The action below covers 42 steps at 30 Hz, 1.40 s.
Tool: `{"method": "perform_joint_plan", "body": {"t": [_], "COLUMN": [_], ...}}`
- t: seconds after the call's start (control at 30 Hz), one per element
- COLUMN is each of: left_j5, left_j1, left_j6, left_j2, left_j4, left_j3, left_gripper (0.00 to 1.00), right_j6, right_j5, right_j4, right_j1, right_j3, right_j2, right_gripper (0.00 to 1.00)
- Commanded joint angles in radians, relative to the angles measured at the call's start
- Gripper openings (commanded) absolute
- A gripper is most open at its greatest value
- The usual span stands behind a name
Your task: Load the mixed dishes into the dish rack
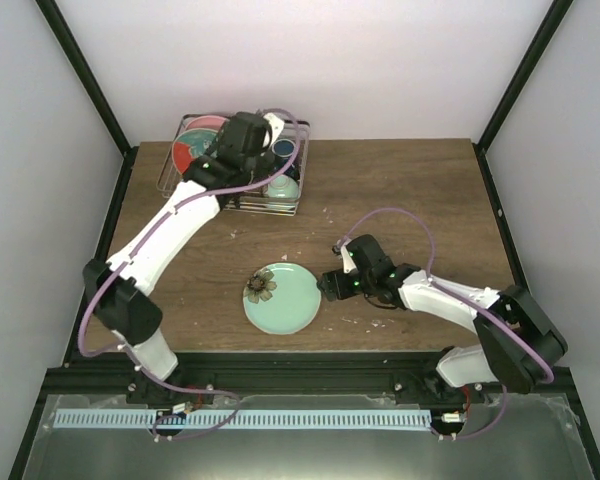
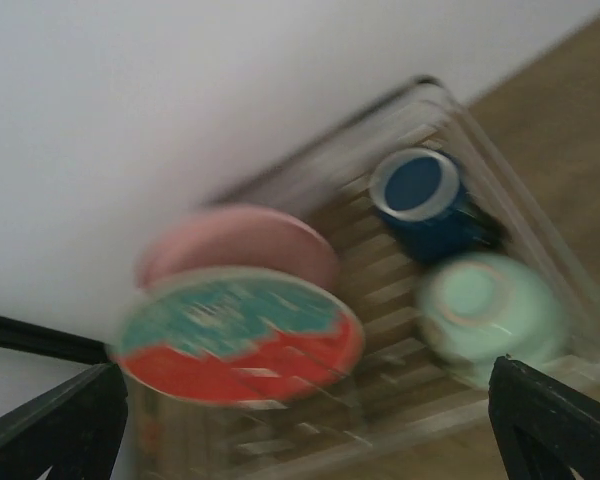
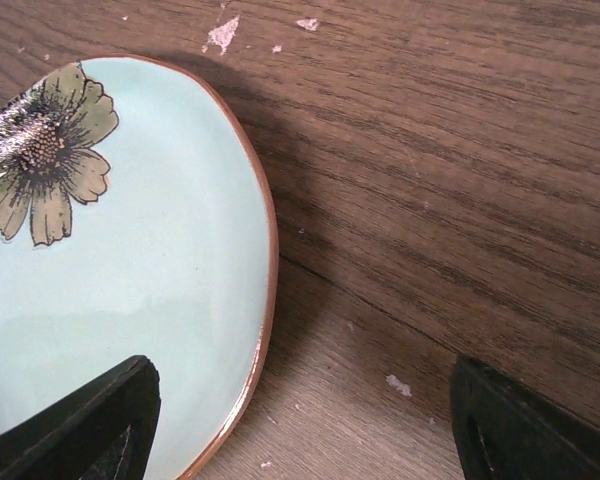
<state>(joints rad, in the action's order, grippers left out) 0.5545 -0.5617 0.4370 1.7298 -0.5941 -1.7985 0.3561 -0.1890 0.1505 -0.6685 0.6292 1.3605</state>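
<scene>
Dish layout, top and left wrist views.
The dish rack (image 1: 170, 170) sits on the table (image 1: 400, 190) in the upper left of the top view. Inside it, the rear plate (image 2: 245, 240) stands behind the front plate (image 2: 240, 335) at left, and the cup (image 2: 417, 190) is above the bowl (image 2: 485, 310) at right. A lone plate (image 1: 281, 298) lies lower centre, well apart.

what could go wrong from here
The flat pale mint flower-printed plate lies flush on the wooden table; the open right tool straddling its rim may push it instead of lifting.
The open left tool hangs over the red-and-teal round plate in the silver wire rack; dipping could topple it.
</scene>
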Motion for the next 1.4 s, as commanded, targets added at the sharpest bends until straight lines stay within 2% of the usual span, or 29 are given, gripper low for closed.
{"method": "perform_joint_plan", "body": {"t": [0.0,0.1,0.13,0.23,0.43,0.6,0.77,0.93,1.1,1.37], "left_j5": [-0.341,-0.557,-0.588,-0.602,-0.65,-0.695,-0.714,-0.773,-0.781,-0.776], "left_j1": [0.017,0.054,0.063,0.077,0.08,0.077,0.077,0.077,0.078,0.077], "left_j6": [-0.424,-0.558,-0.598,-0.707,-0.845,-0.931,-0.977,-1.026,-1.028,-1.031], "left_j2": [-0.113,-0.224,-0.257,-0.343,-0.474,-0.592,-0.684,-0.728,-0.739,-0.788], "left_j4": [-0.186,-0.092,-0.077,-0.048,0.024,0.095,0.119,0.211,0.212,0.204], "left_j3": [0.162,0.351,0.408,0.579,0.913,1.094,1.201,1.29,1.315,1.352], "left_gripper": [1.0,1.0,1.0,1.0,0.99,1.0,1.0,1.0,1.0,1.0], "right_j6": [0.005,0.006,0.008,0.011,0.033,0.057,0.076,0.082,0.098,0.12], "right_j5": [-0.029,-0.029,-0.028,-0.035,-0.085,-0.119,-0.152,-0.178,-0.188,-0.193], "right_j4": [0.017,0.027,0.032,0.034,0.01,-0.032,-0.076,-0.114,-0.15,-0.198], "right_j1": [0.009,0.009,0.009,0.009,0.009,0.006,0.003,-0.003,-0.017,-0.058], "right_j3": [0.033,0.029,0.03,0.024,0.015,0.001,-0.017,-0.02,-0.024,-0.001], "right_j2": [-0.025,-0.033,-0.036,-0.044,-0.023,0.01,0.035,0.087,0.153,0.246], "right_gripper": [0.8,0.8,0.8,0.79,0.69,0.67,0.67,0.65,0.63,0.52]}}
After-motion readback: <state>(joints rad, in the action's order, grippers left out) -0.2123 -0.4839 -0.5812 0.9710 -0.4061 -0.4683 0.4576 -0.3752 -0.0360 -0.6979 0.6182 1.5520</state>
